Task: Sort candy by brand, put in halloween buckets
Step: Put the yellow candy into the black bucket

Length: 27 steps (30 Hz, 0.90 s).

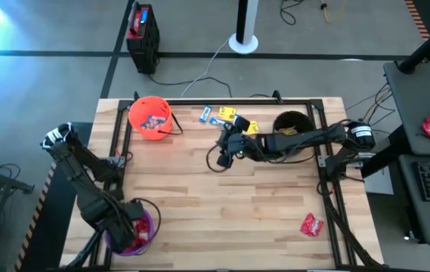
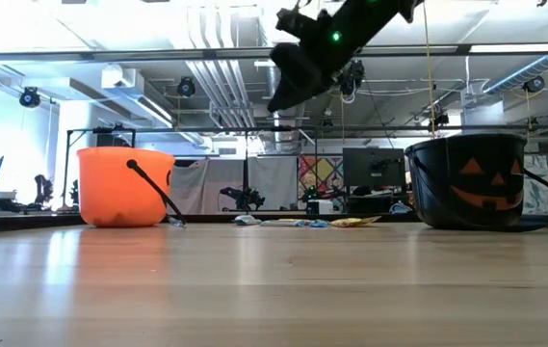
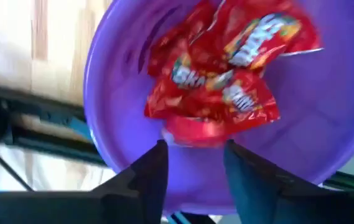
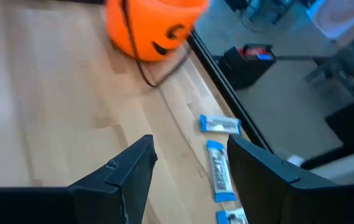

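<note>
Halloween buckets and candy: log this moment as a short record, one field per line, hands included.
orange bucket: far left of the table, candy inside
black bucket: far right, under the right arm
purple bucket: near left corner, red packets inside
loose candy: blue-and-white packets and yellow packets at the far edge; one red packet near the right corner
left hand: open, empty, above the purple bucket
right hand: open, empty, raised over the table beside the blue-and-white packets

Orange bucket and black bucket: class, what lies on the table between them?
In the high view, blue-and-white candies and yellow candies lie between the orange bucket and black bucket.
</note>
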Each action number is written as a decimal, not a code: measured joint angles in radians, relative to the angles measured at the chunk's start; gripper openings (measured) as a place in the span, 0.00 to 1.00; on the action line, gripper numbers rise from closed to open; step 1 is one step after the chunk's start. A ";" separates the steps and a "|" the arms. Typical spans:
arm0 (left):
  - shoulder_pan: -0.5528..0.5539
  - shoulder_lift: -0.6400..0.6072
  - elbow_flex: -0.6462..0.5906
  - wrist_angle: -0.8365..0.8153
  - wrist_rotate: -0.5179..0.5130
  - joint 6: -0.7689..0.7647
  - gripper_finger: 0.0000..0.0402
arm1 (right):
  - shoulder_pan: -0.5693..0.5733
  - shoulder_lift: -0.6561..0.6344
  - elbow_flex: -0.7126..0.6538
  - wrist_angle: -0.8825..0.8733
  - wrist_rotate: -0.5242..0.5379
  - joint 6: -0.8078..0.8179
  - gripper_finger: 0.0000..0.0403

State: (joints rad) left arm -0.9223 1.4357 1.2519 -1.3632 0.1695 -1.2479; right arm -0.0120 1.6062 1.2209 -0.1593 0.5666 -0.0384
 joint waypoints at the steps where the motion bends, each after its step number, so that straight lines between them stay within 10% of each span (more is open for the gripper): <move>1: 0.000 0.005 0.011 -0.001 -0.020 0.021 0.36 | -0.015 0.000 0.000 -0.014 0.000 0.018 0.49; 15: 0.000 -0.044 0.100 -0.020 -0.954 0.539 0.40 | -0.462 0.079 0.013 -0.221 -0.394 0.282 0.44; 27: 0.002 -0.180 -0.110 -0.021 -1.184 0.395 0.40 | -0.480 0.304 0.291 -0.686 -0.364 0.235 0.41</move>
State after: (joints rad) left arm -0.9199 1.2559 1.1419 -1.3843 -1.0145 -0.8525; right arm -0.4918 1.9101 1.5116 -0.8457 0.2022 0.1962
